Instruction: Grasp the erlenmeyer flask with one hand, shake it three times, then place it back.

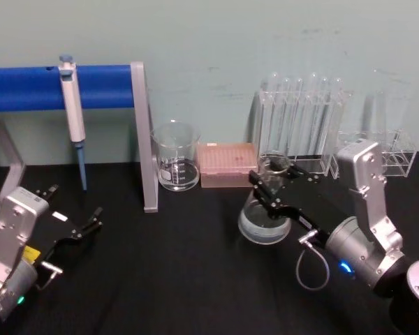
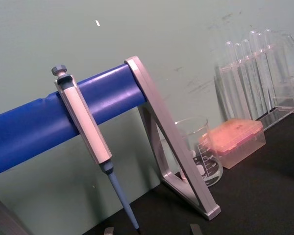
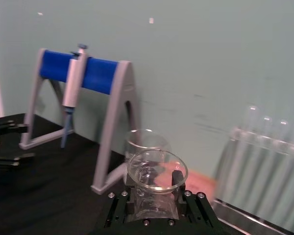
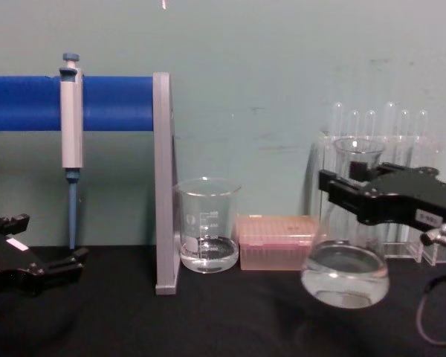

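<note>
The erlenmeyer flask [image 1: 264, 222] is a clear glass cone with a little clear liquid in it, right of the table's middle. My right gripper [image 1: 271, 183] is shut on its narrow neck just below the flared rim. In the chest view the flask [image 4: 345, 271] is tilted, and its base seems to hang just above the black tabletop under the right gripper [image 4: 342, 190]. The right wrist view looks down on the flask's rim [image 3: 157, 171] between the black fingers [image 3: 188, 205]. At the table's near left, my left gripper [image 1: 73, 206] rests open and holds nothing.
A glass beaker [image 1: 176, 164] and a pink tip box [image 1: 227, 164] stand behind the flask by the wall. Test tube racks [image 1: 300, 125] are at the back right. A pipette [image 1: 73, 105] hangs on a blue-barred stand [image 1: 143, 132] at the left.
</note>
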`<state>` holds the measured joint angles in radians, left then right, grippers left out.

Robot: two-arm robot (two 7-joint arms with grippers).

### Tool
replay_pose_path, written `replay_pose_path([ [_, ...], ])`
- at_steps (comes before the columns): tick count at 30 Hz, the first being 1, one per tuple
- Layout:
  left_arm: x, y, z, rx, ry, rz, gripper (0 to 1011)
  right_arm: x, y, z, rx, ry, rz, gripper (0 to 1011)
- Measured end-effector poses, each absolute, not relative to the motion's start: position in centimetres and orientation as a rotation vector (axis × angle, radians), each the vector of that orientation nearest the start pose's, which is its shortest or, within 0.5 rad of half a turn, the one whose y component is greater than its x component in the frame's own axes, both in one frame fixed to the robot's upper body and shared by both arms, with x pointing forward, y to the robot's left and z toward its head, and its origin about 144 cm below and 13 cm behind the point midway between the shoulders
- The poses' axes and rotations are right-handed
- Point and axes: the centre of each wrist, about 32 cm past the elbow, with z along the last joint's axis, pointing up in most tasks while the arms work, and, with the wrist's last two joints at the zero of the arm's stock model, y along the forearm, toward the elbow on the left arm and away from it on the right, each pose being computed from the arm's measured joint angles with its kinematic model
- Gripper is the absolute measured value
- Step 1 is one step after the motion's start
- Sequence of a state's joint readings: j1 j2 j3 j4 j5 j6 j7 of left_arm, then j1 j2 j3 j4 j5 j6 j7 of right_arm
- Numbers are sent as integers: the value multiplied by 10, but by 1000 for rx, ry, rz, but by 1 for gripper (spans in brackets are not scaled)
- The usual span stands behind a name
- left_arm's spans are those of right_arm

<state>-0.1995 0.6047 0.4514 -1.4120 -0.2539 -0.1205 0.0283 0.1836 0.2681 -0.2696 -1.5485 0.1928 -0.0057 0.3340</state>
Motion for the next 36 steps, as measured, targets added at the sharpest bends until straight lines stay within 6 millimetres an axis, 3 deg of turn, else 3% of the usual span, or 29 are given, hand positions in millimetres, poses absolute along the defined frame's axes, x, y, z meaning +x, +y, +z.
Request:
replay_pose_path([
  [18, 489, 310, 1140, 304, -285, 1248, 1001, 507, -200, 1185, -15, -143, -781, 451],
  [36, 489, 310, 1140, 304, -285, 1248, 1001, 515, -200, 1184, -4, -145, -709, 451],
])
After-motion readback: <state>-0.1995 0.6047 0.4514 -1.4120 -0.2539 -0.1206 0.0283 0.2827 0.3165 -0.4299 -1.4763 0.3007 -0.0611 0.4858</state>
